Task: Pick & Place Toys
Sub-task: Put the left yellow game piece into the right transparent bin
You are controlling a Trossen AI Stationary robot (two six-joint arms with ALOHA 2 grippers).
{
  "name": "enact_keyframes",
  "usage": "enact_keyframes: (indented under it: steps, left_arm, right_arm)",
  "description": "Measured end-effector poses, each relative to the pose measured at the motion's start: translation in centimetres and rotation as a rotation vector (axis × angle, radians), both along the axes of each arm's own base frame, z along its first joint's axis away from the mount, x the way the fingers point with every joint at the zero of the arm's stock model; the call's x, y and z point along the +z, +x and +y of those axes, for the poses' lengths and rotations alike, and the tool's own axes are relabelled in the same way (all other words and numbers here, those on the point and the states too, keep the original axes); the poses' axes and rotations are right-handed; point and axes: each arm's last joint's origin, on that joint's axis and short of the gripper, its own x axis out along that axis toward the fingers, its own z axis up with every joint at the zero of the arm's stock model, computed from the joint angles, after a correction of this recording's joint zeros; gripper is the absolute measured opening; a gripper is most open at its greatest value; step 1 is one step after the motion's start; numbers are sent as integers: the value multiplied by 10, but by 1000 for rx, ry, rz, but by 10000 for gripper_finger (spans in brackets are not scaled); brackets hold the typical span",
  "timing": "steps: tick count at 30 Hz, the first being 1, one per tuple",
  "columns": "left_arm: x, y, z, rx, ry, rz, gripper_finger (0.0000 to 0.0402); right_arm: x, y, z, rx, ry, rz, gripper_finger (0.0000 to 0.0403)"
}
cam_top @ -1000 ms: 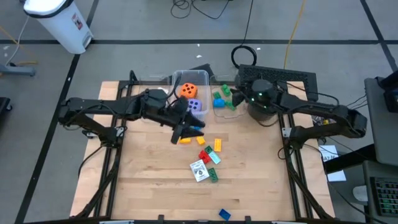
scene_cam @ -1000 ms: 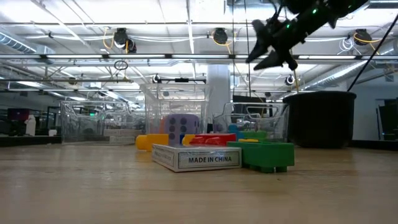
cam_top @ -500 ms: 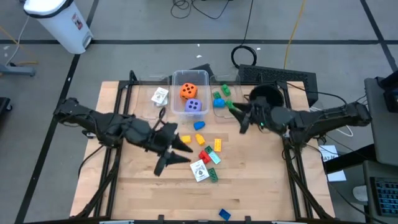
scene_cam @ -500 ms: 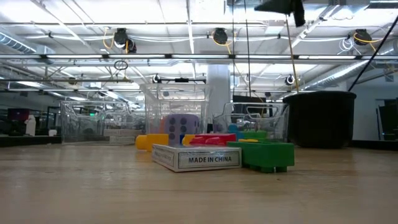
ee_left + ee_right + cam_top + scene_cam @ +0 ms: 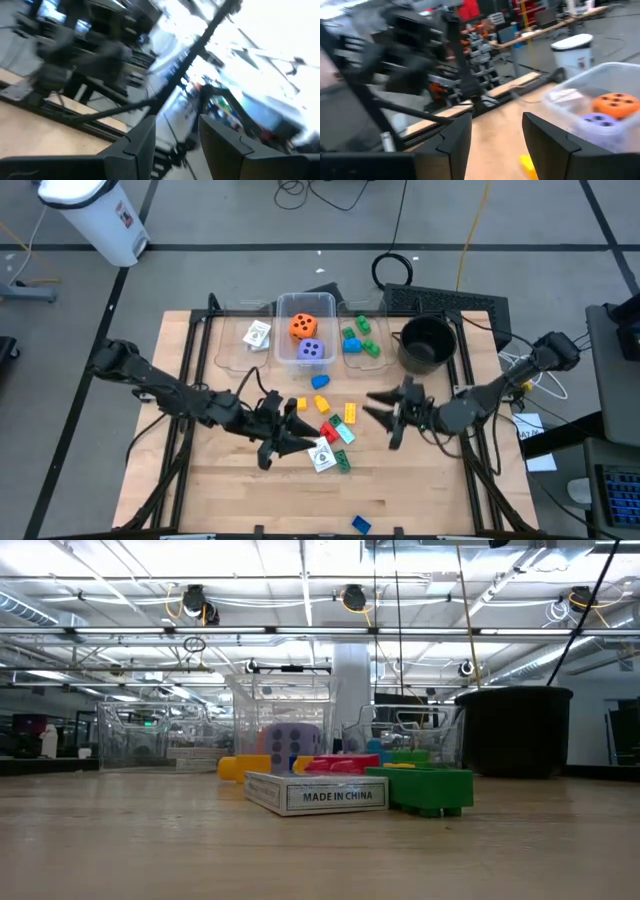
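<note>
Seen from above, loose toys (image 5: 333,427) lie in a cluster at table centre: coloured bricks and a card box (image 5: 320,454). The left gripper (image 5: 293,436), empty, fingers a narrow gap apart, sits at nine o'clock of the cluster, nearest. The right gripper (image 5: 385,414), empty and partly open, is moving at three o'clock. Both wrist views are blurred; what lies between the fingertips is hard to make out.

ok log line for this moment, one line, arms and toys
left pincer: open, over loose bricks | right pincer: open, empty, beside pile | dice: in clear bin | card box: on table
</note>
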Motion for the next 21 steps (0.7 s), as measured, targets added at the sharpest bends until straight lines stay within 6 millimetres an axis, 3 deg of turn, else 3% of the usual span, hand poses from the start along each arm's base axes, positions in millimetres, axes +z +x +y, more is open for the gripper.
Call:
enact_keyframes:
  steps: [12,21]
  left_arm:
    - [-24,12,-31,182,-160,72,152]
    - [-44,18,-73,272,-242,264,152]
  right_arm:
    - [-36,6,58,235,-13,78,167]
    - [-43,1,70,287,-96,116,167]
